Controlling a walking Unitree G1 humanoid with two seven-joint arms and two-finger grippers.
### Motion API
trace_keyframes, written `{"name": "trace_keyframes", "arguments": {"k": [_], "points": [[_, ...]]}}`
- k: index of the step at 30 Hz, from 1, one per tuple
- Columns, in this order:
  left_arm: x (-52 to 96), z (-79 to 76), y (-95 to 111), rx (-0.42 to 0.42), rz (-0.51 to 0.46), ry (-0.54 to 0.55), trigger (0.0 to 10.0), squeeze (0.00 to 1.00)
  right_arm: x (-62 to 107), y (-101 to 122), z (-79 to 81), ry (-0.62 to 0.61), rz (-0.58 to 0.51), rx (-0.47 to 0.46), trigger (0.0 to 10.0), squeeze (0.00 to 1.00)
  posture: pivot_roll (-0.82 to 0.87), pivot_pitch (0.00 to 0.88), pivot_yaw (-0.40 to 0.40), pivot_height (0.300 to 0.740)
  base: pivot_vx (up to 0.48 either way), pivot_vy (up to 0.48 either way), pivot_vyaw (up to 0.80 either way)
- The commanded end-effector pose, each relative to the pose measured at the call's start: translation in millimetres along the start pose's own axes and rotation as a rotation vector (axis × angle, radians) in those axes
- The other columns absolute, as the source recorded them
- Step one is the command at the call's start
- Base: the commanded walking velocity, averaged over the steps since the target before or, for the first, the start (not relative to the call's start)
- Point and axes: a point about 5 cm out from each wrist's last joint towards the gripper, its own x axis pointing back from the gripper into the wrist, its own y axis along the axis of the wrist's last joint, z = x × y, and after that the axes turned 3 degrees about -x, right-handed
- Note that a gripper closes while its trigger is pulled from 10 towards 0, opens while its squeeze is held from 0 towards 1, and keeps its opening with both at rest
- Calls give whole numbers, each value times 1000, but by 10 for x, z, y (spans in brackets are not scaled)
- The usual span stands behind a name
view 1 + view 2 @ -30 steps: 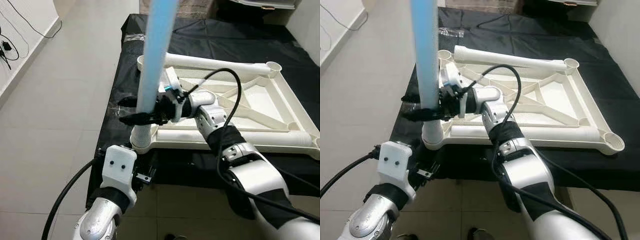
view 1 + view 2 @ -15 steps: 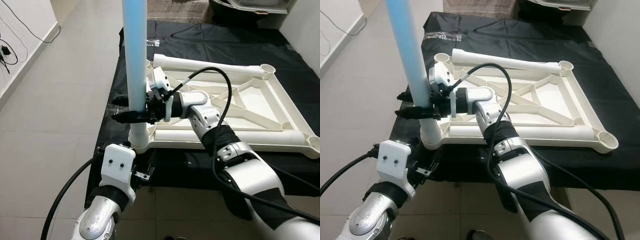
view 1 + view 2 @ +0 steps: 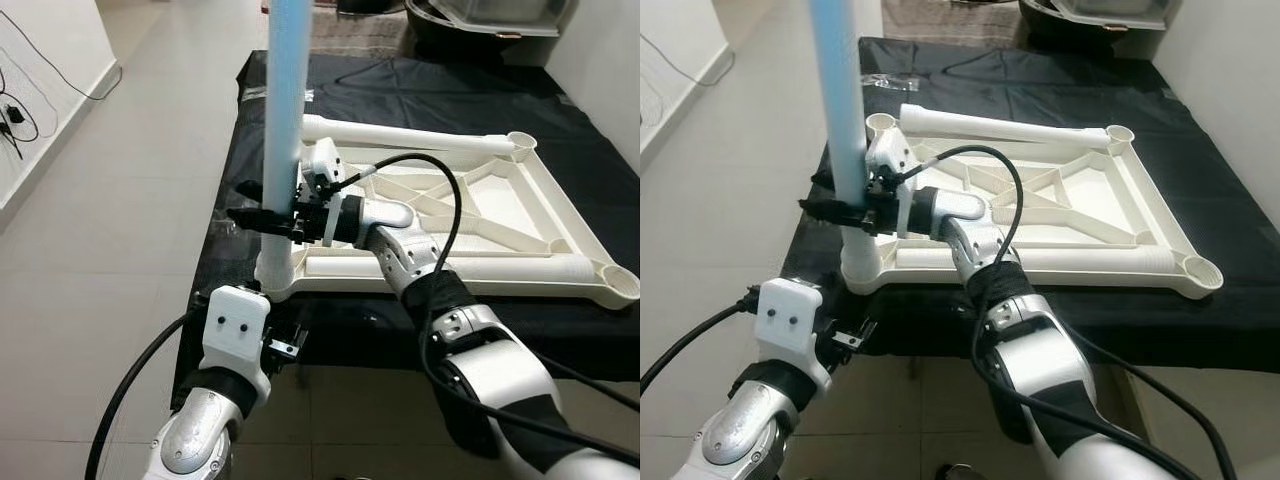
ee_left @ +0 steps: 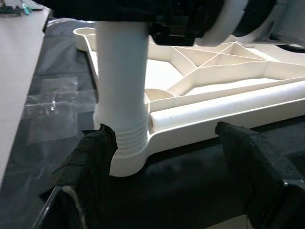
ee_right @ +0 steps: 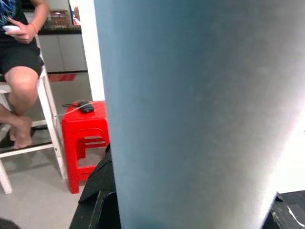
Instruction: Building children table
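Note:
A white table frame [image 3: 480, 250] lies upside down on a table covered in black cloth. A light blue leg [image 3: 285, 90] stands almost upright in the socket [image 3: 275, 275] at the frame's near-left corner. My right gripper [image 3: 262, 205] is shut on the blue leg [image 5: 190, 119] just above the socket, one black finger on each side. My left gripper [image 4: 167, 162] is open, low at the table's front edge just below that corner. Its fingers [image 4: 90, 162] stand wide apart, short of the socket [image 4: 121, 119].
Two white tubes lie along the frame, one at the far side [image 3: 400, 133] and one at the near side [image 3: 450, 268]. A clear plastic bag [image 4: 52, 105] lies on the cloth. Tiled floor stretches to the left. A person [image 5: 19, 71] sits by a red stool [image 5: 88, 138].
The blue leg has swung from leaning to almost upright in its socket, with my right gripper still shut on it. The head view has shifted a little.

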Motion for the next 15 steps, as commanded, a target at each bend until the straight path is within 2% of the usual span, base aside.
{"name": "trace_keyframes", "arguments": {"k": [1, 11, 14, 15], "points": [[-2, 0, -43, -2, 15, -10, 10000, 0, 83, -393, 50, -49, 151, -89, 10000, 0, 128, 199, -93, 740, 0, 0, 0], [-30, 24, -38, -10, 3, -6, 10000, 0, 56, -442, 2, -232, 244, -81, 10000, 0, 127, 196, -96, 740, 0, 0, 0], [-25, 28, -39, -12, 3, -6, 10000, 0, 109, -468, -71, -391, 242, -100, 10000, 0, 130, 191, -97, 740, 0, 0, 0], [-25, 28, -39, -12, 3, -6, 10000, 0, 109, -468, -71, -391, 242, -100, 10000, 0, 130, 191, -97, 740, 0, 0, 0]]}}
